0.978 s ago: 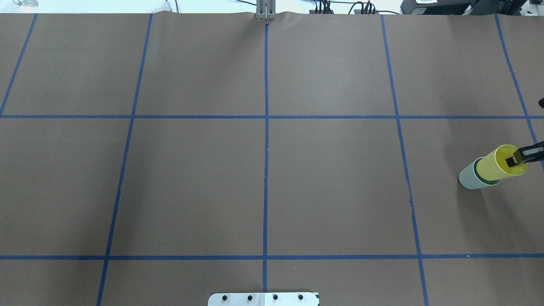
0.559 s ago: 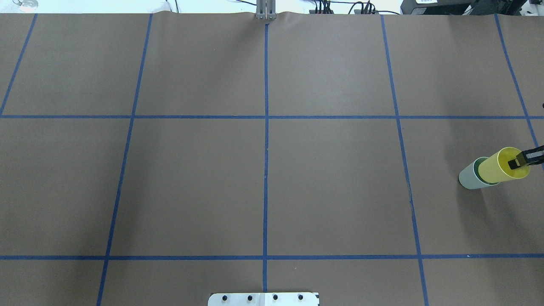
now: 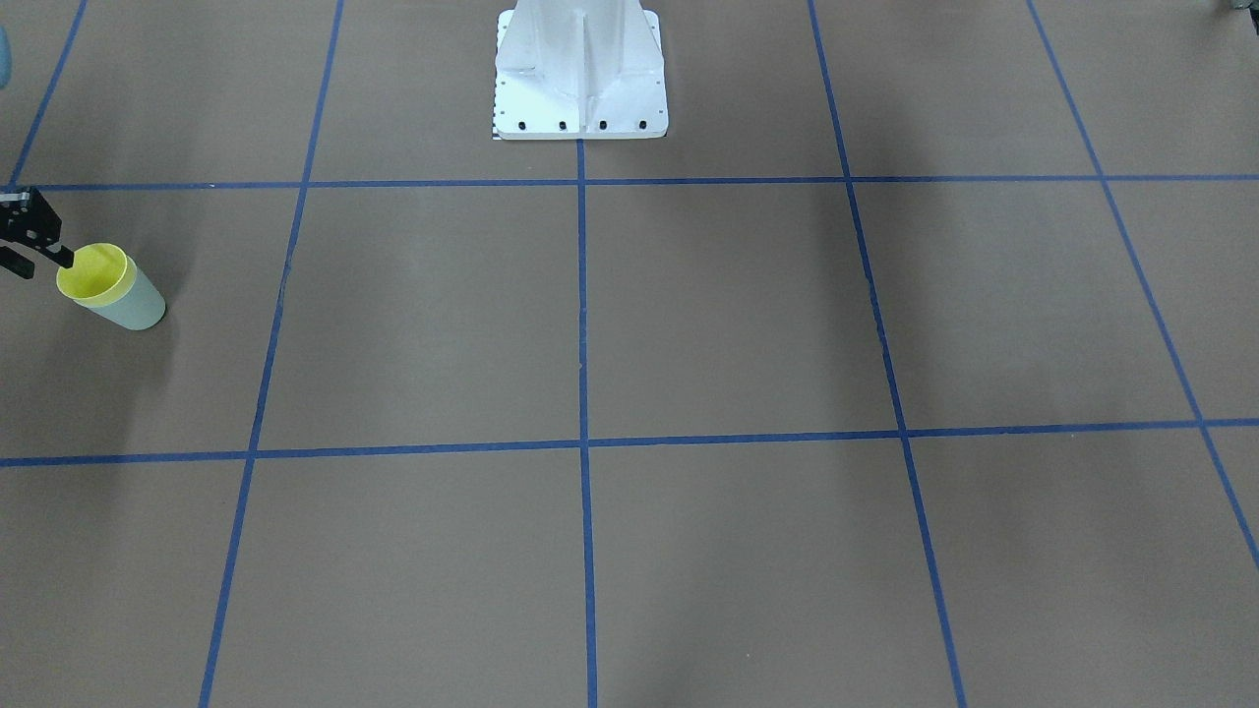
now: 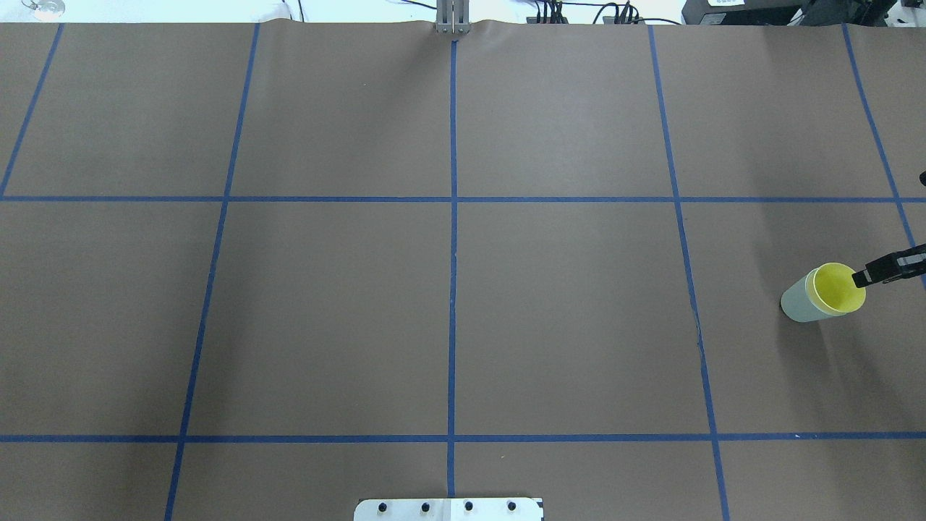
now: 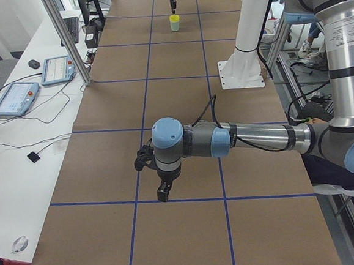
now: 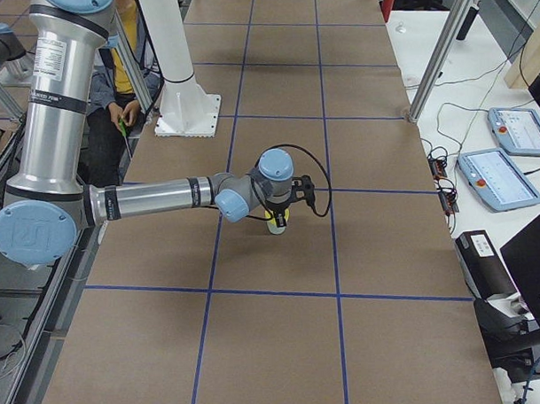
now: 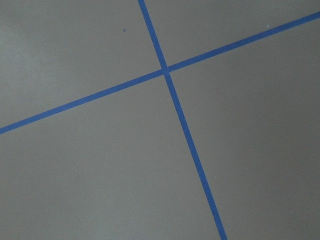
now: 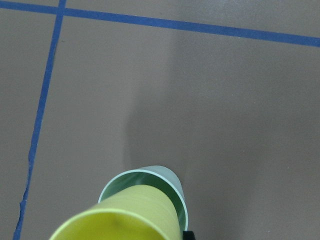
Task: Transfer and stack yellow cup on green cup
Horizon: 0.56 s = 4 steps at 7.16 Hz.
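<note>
The yellow cup (image 4: 835,288) sits nested upright inside the green cup (image 4: 796,302) at the table's far right; only its rim and inside show. Both also show in the front-facing view, yellow (image 3: 93,272) in green (image 3: 133,307). My right gripper (image 3: 39,264) is open beside the rim, with one finger (image 4: 862,278) at the rim's outer edge and nothing held. In the right wrist view the yellow cup (image 8: 125,215) is blurred within the green rim (image 8: 150,172). My left gripper (image 5: 160,186) hovers over bare table far from the cups; I cannot tell whether it is open.
Blue tape lines (image 4: 453,199) split the brown table cover into squares. The white robot base (image 3: 580,69) stands at the near middle edge. Control tablets (image 5: 15,99) lie on a side table, and a person (image 6: 124,83) sits behind the robot.
The yellow cup, held tilted and half out of the green cup, has dropped fully into it and stands straight. The right gripper's finger has come out from inside the rim.
</note>
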Each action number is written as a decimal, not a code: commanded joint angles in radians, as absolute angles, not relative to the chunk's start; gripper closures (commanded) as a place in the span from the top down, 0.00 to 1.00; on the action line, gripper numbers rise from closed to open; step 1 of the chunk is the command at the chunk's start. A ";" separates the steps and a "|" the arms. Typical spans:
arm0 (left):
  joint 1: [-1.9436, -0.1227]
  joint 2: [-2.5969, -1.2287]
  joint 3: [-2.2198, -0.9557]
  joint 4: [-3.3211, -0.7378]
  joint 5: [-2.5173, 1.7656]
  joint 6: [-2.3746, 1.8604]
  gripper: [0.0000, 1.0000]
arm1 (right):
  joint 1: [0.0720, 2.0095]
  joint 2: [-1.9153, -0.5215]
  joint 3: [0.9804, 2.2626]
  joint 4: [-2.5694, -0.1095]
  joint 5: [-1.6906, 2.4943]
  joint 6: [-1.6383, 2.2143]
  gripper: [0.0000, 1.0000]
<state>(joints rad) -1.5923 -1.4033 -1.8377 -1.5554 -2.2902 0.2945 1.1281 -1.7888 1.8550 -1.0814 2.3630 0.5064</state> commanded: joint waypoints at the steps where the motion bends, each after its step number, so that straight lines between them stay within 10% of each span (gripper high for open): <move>1: -1.592 -1.391 -1.836 -1.557 -2.290 0.295 1.00 | 1.144 -1.782 1.850 -1.094 2.359 0.505 1.00; 4: -1.592 -1.381 -1.835 -1.557 -2.290 0.296 1.00 | 1.334 -1.779 1.847 -1.275 2.347 0.299 1.00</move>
<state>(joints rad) -1.5923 -1.3833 -1.8358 -1.5569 -2.2913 0.2955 1.2519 -1.7819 1.8477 -1.1759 2.3513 0.4261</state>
